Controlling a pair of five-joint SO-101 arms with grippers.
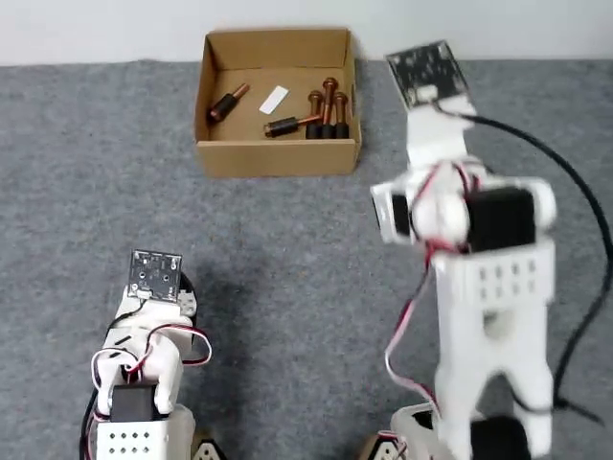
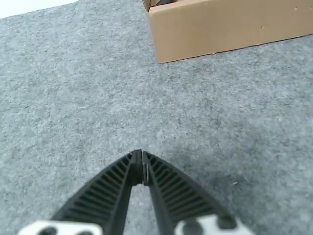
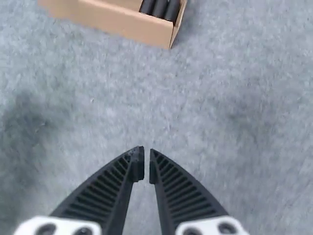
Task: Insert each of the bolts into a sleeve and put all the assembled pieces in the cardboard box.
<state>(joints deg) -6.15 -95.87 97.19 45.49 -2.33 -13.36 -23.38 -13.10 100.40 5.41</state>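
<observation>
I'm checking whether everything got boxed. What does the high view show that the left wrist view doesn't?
High view: the box interior with assembled pieces and a white slip, plus the left arm and right arm. Left wrist view: the left tool, shut, over the carpet. Both: the box's outer wall and grey carpet.

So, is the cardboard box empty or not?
Not empty: the cardboard box holds several bolt-and-sleeve pieces and a white slip.
</observation>
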